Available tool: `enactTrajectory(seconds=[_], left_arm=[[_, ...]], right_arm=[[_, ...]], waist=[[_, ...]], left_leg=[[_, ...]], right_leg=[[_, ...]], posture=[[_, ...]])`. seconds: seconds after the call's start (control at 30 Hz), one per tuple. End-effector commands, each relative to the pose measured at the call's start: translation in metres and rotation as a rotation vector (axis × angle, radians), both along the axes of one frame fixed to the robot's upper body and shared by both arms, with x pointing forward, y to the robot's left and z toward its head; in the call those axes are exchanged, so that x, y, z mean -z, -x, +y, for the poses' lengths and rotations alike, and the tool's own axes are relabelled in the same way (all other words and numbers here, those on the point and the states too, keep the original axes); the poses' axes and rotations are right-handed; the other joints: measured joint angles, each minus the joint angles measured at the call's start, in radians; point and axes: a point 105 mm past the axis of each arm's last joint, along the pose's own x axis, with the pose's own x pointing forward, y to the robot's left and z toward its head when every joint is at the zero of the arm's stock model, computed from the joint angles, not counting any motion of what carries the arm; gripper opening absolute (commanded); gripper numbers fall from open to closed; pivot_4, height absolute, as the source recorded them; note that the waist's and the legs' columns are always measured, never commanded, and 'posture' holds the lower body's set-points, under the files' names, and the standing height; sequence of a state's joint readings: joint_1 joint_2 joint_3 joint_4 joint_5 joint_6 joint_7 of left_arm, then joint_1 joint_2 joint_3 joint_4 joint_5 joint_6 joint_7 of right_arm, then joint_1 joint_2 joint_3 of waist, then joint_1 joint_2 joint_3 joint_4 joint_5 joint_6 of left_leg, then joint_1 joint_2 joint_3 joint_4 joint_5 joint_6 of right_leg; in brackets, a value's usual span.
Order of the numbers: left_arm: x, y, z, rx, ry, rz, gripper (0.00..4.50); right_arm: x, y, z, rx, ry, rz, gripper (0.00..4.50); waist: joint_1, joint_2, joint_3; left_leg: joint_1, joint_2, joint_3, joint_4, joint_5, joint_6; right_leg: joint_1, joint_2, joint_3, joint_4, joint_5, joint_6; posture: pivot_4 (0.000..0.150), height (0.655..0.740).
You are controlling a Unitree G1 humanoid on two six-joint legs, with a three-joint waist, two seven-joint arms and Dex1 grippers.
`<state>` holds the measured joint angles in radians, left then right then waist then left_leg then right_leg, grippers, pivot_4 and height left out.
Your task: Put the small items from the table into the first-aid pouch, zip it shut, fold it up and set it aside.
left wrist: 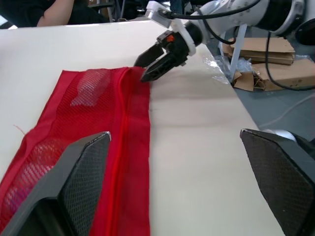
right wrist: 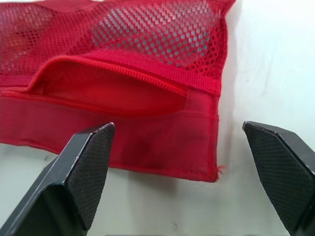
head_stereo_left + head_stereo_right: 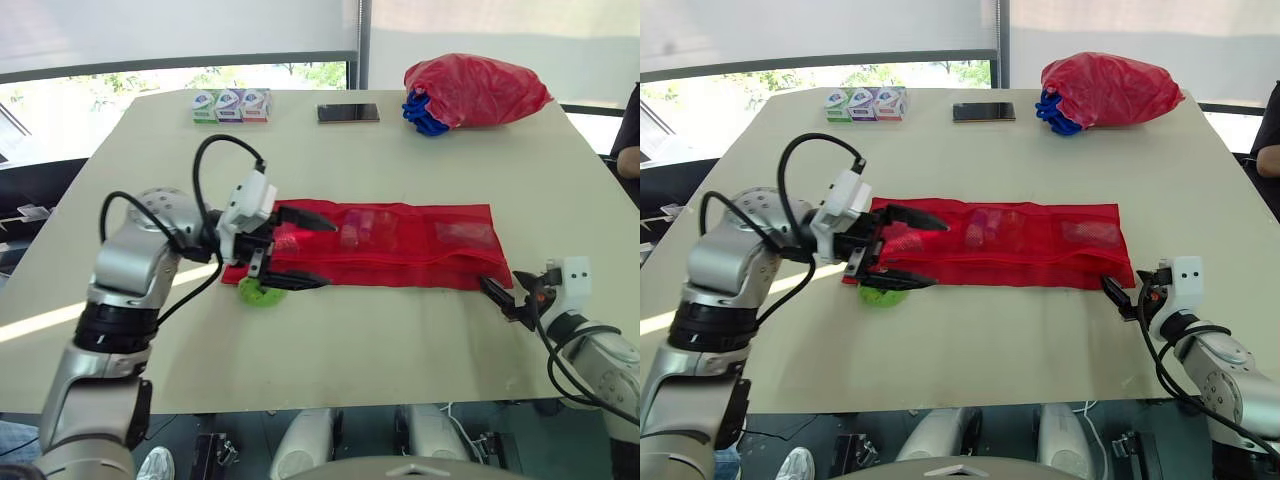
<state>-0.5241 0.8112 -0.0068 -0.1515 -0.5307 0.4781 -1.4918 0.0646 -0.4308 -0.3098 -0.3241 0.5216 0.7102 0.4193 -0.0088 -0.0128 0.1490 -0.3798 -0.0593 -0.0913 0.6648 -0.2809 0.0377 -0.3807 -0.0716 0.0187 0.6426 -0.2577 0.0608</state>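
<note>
Poised with left hand (image 3: 330,255) spread over the left end of the pouch (image 3: 400,245) on the tabletop (image 3: 400,350), right hand (image 3: 497,298) agape at its near right corner; risks pinching mesh, leaving green item (image 3: 258,294) at its edge unpacked.

red mesh pouch (image 3: 400,245), green item (image 3: 256,295), cream table (image 3: 350,340)

**Cloth, plastic and a dull tabletop**

The long red mesh-cloth first-aid pouch (image 2: 147,29) is open-weave netting above. Along its zip strip and lower hem it is tighter, smoother fabric, all of it matt. The flat cream table top (image 2: 256,73) looks smooth, with a faint low sheen. On my right pincer (image 2: 178,127) the black fingers (image 2: 91,169) have finely cross-hatched, rubbery-looking pads. The crumpled red plastic bag (image 3: 475,90) shines glossy, and the flat black phone (image 3: 348,113) looks slick as glass.
</note>
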Motion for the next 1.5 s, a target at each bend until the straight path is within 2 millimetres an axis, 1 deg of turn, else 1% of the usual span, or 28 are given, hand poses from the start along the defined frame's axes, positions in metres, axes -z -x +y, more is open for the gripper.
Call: enactTrajectory(seconds=[0.03, 0.07, 0.1, 0.17, 0.2, 0.23, 0.37, 0.43, 0.5, 0.57, 0.6, 0.67, 0.77, 0.8, 0.9, 0.93, 0.97, 1.03, 1.07, 1.17, 1.3, 1.37, 1.43, 1.5], left_arm=[[-0.013, 0.013, 0.005, 0.009, 0.012, -0.040, 4.50], [-0.015, 0.015, 0.006, -0.002, 0.017, -0.041, 4.50], [-0.016, 0.016, 0.006, -0.013, 0.023, -0.041, 4.50], [-0.016, 0.015, 0.009, -0.053, 0.017, -0.043, 4.50], [-0.014, 0.013, 0.010, -0.078, 0.006, -0.050, 4.50], [-0.012, 0.013, 0.011, -0.091, 0.001, -0.054, 4.50], [-0.008, 0.018, 0.013, -0.107, 0.006, -0.037, 4.50], [-0.007, 0.021, 0.014, -0.115, 0.005, -0.035, 4.50], [-0.008, 0.022, 0.015, -0.130, 0.014, -0.036, 4.50], [-0.009, 0.023, 0.015, -0.139, 0.019, -0.036, 4.50], [-0.009, 0.023, 0.015, -0.140, 0.020, -0.035, 4.50], [-0.009, 0.024, 0.016, -0.148, 0.024, -0.033, 4.50], [-0.008, 0.022, 0.017, -0.175, 0.029, -0.033, 4.50], [-0.007, 0.018, 0.019, -0.205, 0.032, -0.031, 4.50], [0.002, 0.003, 0.033, -0.345, 0.029, -0.004, 4.50], [0.004, -0.001, 0.037, -0.381, 0.033, 0.006, 4.50], [0.007, -0.006, 0.043, -0.431, 0.038, 0.030, 4.50], [0.013, -0.011, 0.050, -0.477, 0.048, 0.068, 4.50], [0.017, -0.014, 0.052, -0.498, 0.058, 0.105, 4.50], [0.030, -0.023, 0.057, -0.560, 0.074, 0.192, 4.50], [0.044, -0.042, 0.061, -0.670, 0.142, 0.328, 4.50], [0.051, -0.048, 0.061, -0.709, 0.169, 0.395, 4.50], [0.061, -0.049, 0.059, -0.702, 0.130, 0.396, 4.50], [0.068, -0.048, 0.057, -0.708, 0.119, 0.435, 4.50]], right_arm=[[-0.003, -0.001, -0.003, -0.014, 0.046, -0.016, 2.80], [-0.002, 0.001, -0.005, -0.019, 0.066, -0.014, 2.13], [-0.002, 0.003, -0.008, -0.015, 0.079, -0.011, 1.78], [-0.003, 0.007, -0.024, 0.015, 0.152, -0.014, 0.75], [-0.006, 0.007, -0.033, 0.046, 0.164, -0.019, 0.30], [-0.009, 0.007, -0.043, 0.081, 0.177, -0.026, 0.06], [-0.015, 0.012, -0.077, 0.182, 0.229, -0.021, 0.06], [-0.016, 0.018, -0.093, 0.226, 0.263, -0.004, 0.06], [-0.015, 0.025, -0.114, 0.285, 0.311, 0.022, 0.06], [-0.016, 0.030, -0.131, 0.326, 0.383, 0.043, 0.06], [-0.017, 0.031, -0.135, 0.332, 0.406, 0.047, 0.06], [-0.018, 0.031, -0.135, 0.315, 0.416, 0.049, 0.06], [-0.023, 0.031, -0.127, 0.273, 0.393, 0.030, 0.96], [-0.026, 0.032, -0.122, 0.249, 0.389, 0.015, 1.36], [-0.038, 0.037, -0.107, 0.167, 0.397, -0.041, 2.94], [-0.041, 0.039, -0.104, 0.147, 0.403, -0.053, 3.38], [-0.046, 0.043, -0.097, 0.101, 0.412, -0.077, 3.75], [-0.053, 0.051, -0.083, 0.020, 0.405, -0.105, 4.37], [-0.056, 0.056, -0.070, -0.047, 0.381, -0.126, 4.46], [-0.063, 0.068, -0.037, -0.210, 0.312, -0.171, 4.46], [-0.079, 0.078, -0.002, -0.354, 0.252, -0.233, 4.46], [-0.087, 0.080, 0.011, -0.392, 0.235, -0.266, 4.46], [-0.095, 0.082, 0.021, -0.421, 0.223, -0.300, 4.46], [-0.102, 0.084, 0.027, -0.436, 0.206, -0.330, 4.46]], waist=[[-0.001, 0.000, 0.000], [-0.001, 0.000, 0.000], [-0.001, 0.000, 0.000], [0.001, 0.000, 0.000], [0.002, 0.000, 0.000], [0.002, 0.000, 0.000], [0.006, 0.000, 0.000], [0.009, 0.001, 0.000], [0.012, 0.001, 0.000], [0.014, 0.001, 0.000], [0.016, 0.001, 0.000], [0.018, 0.001, 0.000], [0.018, 0.001, 0.000], [0.018, 0.001, 0.001], [0.018, 0.001, 0.001], [0.018, 0.001, 0.001], [0.019, 0.001, 0.001], [0.022, 0.002, 0.001], [0.021, 0.001, 0.001], [0.020, 0.001, 0.001], [0.021, 0.000, 0.001], [0.022, -0.001, 0.001], [0.022, -0.002, 0.001], [0.022, -0.002, 0.001]], left_leg=[[0.000, 0.000, 0.000, 0.000, -0.002, 0.003], [0.000, 0.000, 0.000, 0.000, -0.002, 0.003], [0.000, 0.000, -0.001, 0.000, -0.002, 0.003], [0.000, 0.000, -0.001, 0.000, -0.002, 0.003], [0.000, 0.000, -0.001, 0.000, -0.002, 0.003], [0.000, 0.000, 0.000, 0.000, -0.002, 0.003], [0.000, -0.001, 0.000, 0.000, -0.002, 0.003], [0.000, -0.001, 0.000, 0.000, -0.001, 0.002], [0.000, 0.000, 0.000, 0.000, -0.001, 0.002], [0.000, 0.000, 0.000, 0.000, -0.002, 0.003], [0.000, 0.000, 0.000, 0.000, -0.002, 0.003], [0.000, 0.000, 0.001, 0.000, -0.002, 0.003], [0.000, 0.001, 0.001, 0.000, -0.002, 0.003], [0.000, 0.001, 0.001, 0.000, -0.002, 0.003], [0.000, 0.001, 0.001, -0.001, -0.002, 0.003], [0.000, 0.001, 0.001, -0.001, -0.002, 0.004], [0.000, 0.001, 0.001, -0.001, -0.002, 0.004], [0.000, 0.001, 0.001, -0.001, -0.002, 0.004], [0.000, 0.001, 0.001, -0.001, -0.002, 0.004], [0.000, 0.001, 0.001, -0.001, -0.003, 0.004], [0.000, 0.002, 0.001, -0.001, -0.003, 0.004], [0.000, 0.002, 0.000, 0.000, -0.003, 0.004], [0.000, 0.001, 0.000, 0.000, -0.003, 0.004], [0.000, 0.001, 0.000, 0.000, -0.002, 0.003]], right_leg=[[0.000, 0.000, 0.000, 0.000, 0.000, 0.000], [0.000, 0.000, 0.000, 0.000, 0.000, 0.000], [0.000, 0.000, 0.000, 0.000, 0.000, 0.000], [0.000, 0.000, 0.000, 0.000, 0.000, 0.000], [0.000, 0.000, 0.000, 0.000, 0.000, 0.000], [0.000, 0.000, 0.000, 0.000, 0.000, 0.000], [0.000, 0.000, 0.000, 0.000, 0.000, 0.000], [0.000, 0.000, 0.000, 0.000, 0.000, 0.000], [0.000, 0.000, 0.000, 0.000, 0.000, 0.000], [0.000, -0.001, 0.001, 0.000, 0.000, 0.000], [0.000, -0.001, 0.001, 0.000, 0.000, 0.000], [0.000, -0.001, 0.001, 0.000, 0.000, 0.000], [0.001, -0.001, 0.001, 0.000, 0.000, 0.000], [0.001, -0.001, 0.001, 0.000, 0.000, 0.000], [0.001, -0.001, 0.003, 0.000, 0.000, 0.000], [0.001, -0.001, 0.004, 0.000, 0.000, 0.000], [0.001, -0.001, 0.003, 0.000, 0.000, 0.000], [0.001, 0.000, 0.003, -0.001, 0.000, 0.000], [0.001, 0.000, 0.003, -0.001, 0.000, 0.000], [0.001, 0.000, 0.002, -0.001, 0.000, 0.000], [0.001, 0.000, 0.001, -0.001, 0.000, 0.000], [0.001, 0.000, 0.000, -0.001, 0.000, 0.000], [0.001, 0.000, 0.000, -0.001, 0.000, 0.000], [0.000, -0.002, 0.001, -0.001, 0.000, 0.000]], posture=[[0.150, 0.7400], [0.150, 0.7400], [0.150, 0.7400], [0.150, 0.7400], [0.150, 0.7400], [0.150, 0.7400], [0.150, 0.7400], [0.150, 0.7400], [0.150, 0.7400], [0.150, 0.7400], [0.150, 0.7400], [0.150, 0.7400], [0.150, 0.7400], [0.150, 0.7400], [0.150, 0.7400], [0.150, 0.7400], [0.150, 0.7400], [0.150, 0.7400], [0.150, 0.7400], [0.150, 0.7400], [0.150, 0.7400], [0.150, 0.7400], [0.150, 0.7400], [0.150, 0.7400]])
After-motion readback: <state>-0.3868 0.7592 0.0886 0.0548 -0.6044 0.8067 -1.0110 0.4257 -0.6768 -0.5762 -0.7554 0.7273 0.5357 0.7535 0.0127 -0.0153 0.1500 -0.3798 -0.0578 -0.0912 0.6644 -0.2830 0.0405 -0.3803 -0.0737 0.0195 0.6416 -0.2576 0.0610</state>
